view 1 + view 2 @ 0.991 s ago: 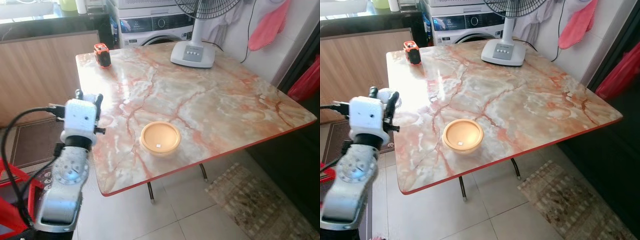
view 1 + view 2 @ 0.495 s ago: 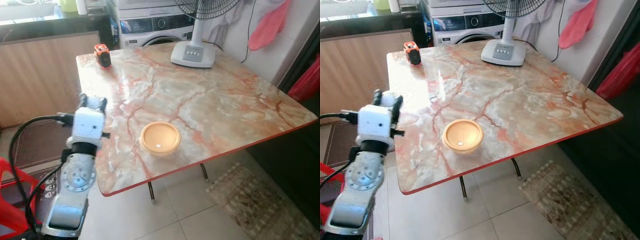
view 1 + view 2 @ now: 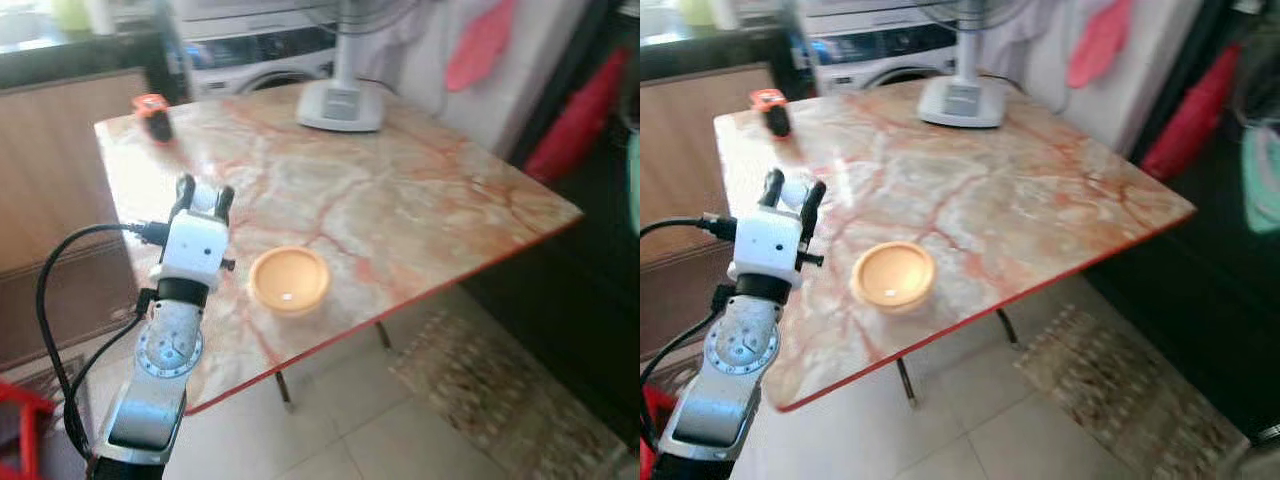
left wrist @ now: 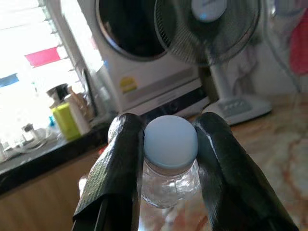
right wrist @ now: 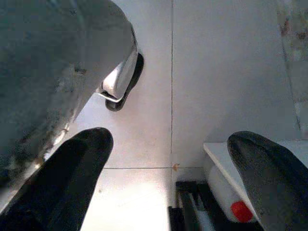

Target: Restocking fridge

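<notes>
My left gripper (image 4: 170,130) is shut on a clear plastic bottle (image 4: 171,180) with a pale round cap, one black finger on each side of its neck. In the eye views the left gripper (image 3: 203,193) stands raised over the left part of the marble table (image 3: 420,190), a short way left of an empty orange bowl (image 3: 289,280). My right gripper (image 5: 168,144) hangs open above the tiled floor, with nothing between its fingers. Below it is a white box-like object with a red knob (image 5: 227,198).
A fan base (image 3: 338,105) and a small orange and black object (image 3: 153,112) stand at the table's far side. A washing machine (image 3: 260,48) and a wooden counter are behind. A patterned rug (image 3: 490,390) lies on the floor beyond the table's near right edge.
The whole view has swung to the right and become blurred. My left gripper with the bottle has moved in from the table's left edge, closer to the orange bowl.
</notes>
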